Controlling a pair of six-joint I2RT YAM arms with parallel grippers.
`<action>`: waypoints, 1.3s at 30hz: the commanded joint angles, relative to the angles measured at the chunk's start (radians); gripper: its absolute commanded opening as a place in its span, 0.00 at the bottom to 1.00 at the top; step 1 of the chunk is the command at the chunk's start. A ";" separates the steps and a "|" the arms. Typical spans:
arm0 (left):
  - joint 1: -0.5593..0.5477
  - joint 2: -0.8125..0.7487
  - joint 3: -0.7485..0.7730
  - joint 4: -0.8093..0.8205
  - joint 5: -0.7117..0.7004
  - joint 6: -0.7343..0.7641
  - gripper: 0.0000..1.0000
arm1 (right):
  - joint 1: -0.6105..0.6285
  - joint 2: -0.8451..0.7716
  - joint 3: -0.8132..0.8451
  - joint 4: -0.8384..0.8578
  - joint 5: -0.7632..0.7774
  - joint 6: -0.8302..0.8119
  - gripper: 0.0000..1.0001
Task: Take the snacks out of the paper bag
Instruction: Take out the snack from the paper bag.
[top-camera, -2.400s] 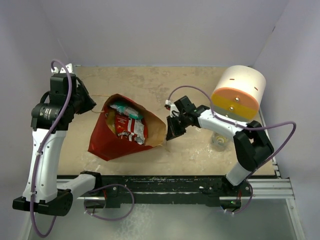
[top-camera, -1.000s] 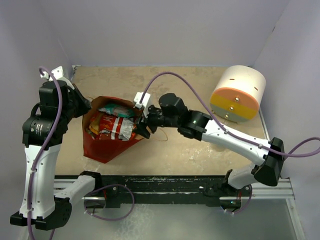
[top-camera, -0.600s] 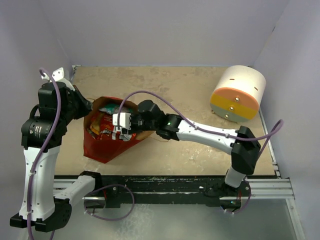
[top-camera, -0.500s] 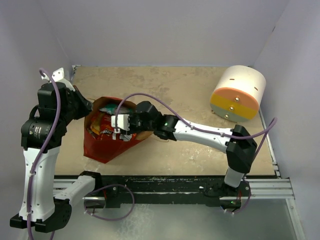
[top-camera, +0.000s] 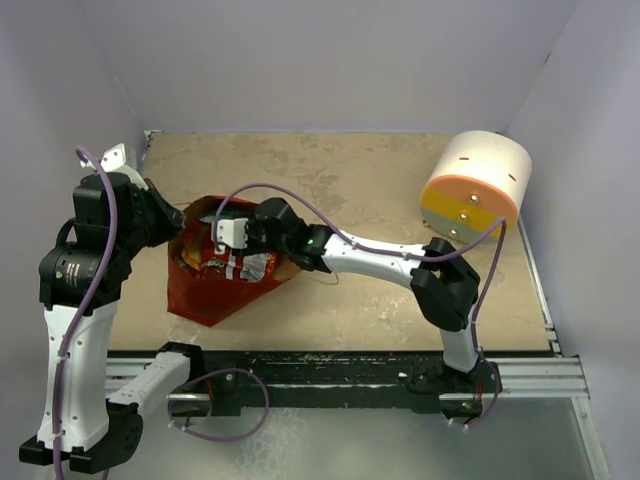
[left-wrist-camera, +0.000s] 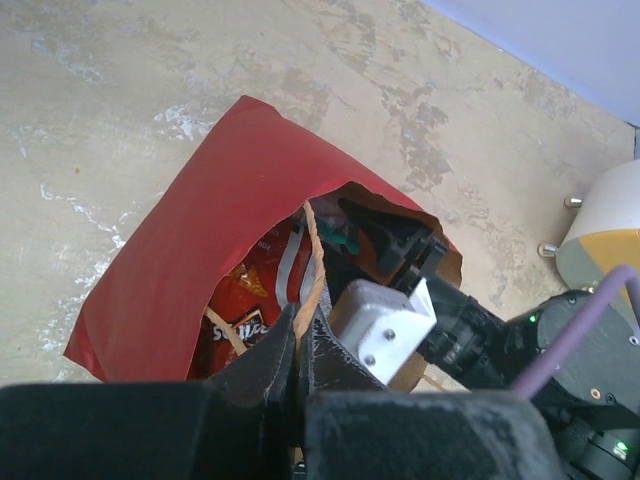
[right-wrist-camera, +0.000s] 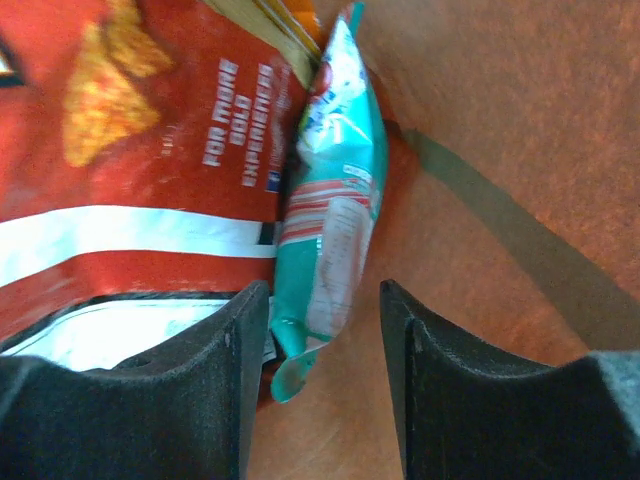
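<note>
The paper bag (top-camera: 205, 295) lies crumpled, red outside and brown inside, with its mouth facing right. My left gripper (top-camera: 180, 222) is shut on one of the bag's thin string handles and holds the mouth up. My right gripper (top-camera: 224, 238) reaches inside the bag. Its jaws stand open (right-wrist-camera: 322, 340) around the end of a teal-green snack packet (right-wrist-camera: 330, 220), with a gap on the right side. A red packet with a silver band (right-wrist-camera: 140, 190) lies against the teal one. More red snacks (left-wrist-camera: 235, 300) show through the mouth.
A white cylinder with an orange-yellow band (top-camera: 478, 188) stands at the back right. A thin string handle (top-camera: 325, 278) trails on the tan table (top-camera: 380, 310) beside the bag. Purple walls enclose the table on three sides.
My right arm has swung left from the open table and pushed its gripper into the bag's mouth, going deeper over the last second. The left gripper has kept its hold on the string handle.
</note>
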 joint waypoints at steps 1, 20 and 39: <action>0.001 0.013 0.061 -0.014 0.013 -0.001 0.00 | -0.005 0.040 0.098 0.096 0.118 -0.008 0.52; 0.001 0.001 0.060 -0.028 0.005 -0.023 0.00 | -0.019 0.180 0.191 0.111 0.164 0.105 0.33; 0.001 0.020 0.061 0.028 -0.077 -0.042 0.00 | 0.035 -0.171 0.090 0.056 -0.004 0.415 0.00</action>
